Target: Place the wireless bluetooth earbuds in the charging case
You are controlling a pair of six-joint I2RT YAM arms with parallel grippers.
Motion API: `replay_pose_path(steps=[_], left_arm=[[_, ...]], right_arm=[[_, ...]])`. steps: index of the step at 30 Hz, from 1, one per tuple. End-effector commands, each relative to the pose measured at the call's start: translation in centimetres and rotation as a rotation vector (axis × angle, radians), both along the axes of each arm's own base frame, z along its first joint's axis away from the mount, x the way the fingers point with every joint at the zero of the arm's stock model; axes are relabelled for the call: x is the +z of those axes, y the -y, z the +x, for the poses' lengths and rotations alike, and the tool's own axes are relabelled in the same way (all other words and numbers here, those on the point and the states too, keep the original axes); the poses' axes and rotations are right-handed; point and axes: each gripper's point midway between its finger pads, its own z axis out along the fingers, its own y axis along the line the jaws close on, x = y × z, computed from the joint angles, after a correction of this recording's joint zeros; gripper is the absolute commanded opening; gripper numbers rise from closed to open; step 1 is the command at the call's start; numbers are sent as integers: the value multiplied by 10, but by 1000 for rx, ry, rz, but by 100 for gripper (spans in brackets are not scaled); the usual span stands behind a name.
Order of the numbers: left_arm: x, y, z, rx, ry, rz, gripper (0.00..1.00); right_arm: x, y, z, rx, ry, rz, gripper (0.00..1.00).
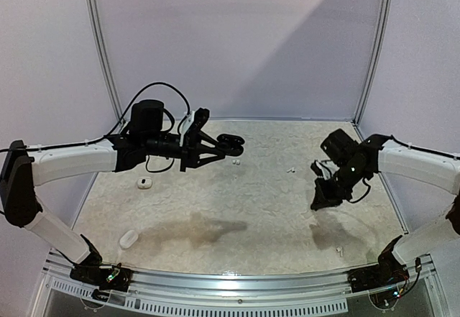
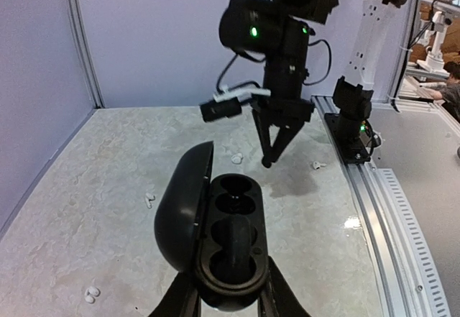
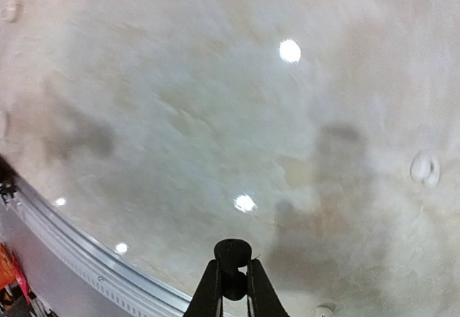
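My left gripper (image 1: 228,144) is shut on an open black charging case (image 2: 231,239) and holds it above the table, with its lid (image 2: 182,209) swung to the left. The far well looks empty. I cannot tell if the near well holds a bud. My right gripper (image 3: 231,277) is shut on a black earbud (image 3: 232,251) and holds it above the table at the right (image 1: 317,202), apart from the case. White earbuds lie on the table (image 1: 235,163), (image 1: 291,168), and they also show in the left wrist view (image 2: 236,158), (image 2: 316,164).
Two white cases lie at the left (image 1: 144,182), (image 1: 129,239). More white buds lie loose (image 2: 149,200), (image 2: 91,294). A metal rail (image 1: 237,281) runs along the table's near edge. Pale walls close in the back and sides.
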Motion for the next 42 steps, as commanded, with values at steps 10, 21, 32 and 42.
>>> replay_pose_path(steps=[10, 21, 32, 42], left_arm=[[22, -2, -19, -151, 131, -47, 0], [25, -1, -22, -170, 123, -44, 0], [23, -1, -22, -168, 110, -42, 0], [23, 0, -22, -167, 108, -45, 0]], right_arm=[[266, -151, 12, 757, 980, 602, 0], [245, -209, -8, 1153, 998, 507, 0], [214, -210, -4, 1259, 970, 380, 0], [207, -215, 15, 1228, 1012, 304, 0]])
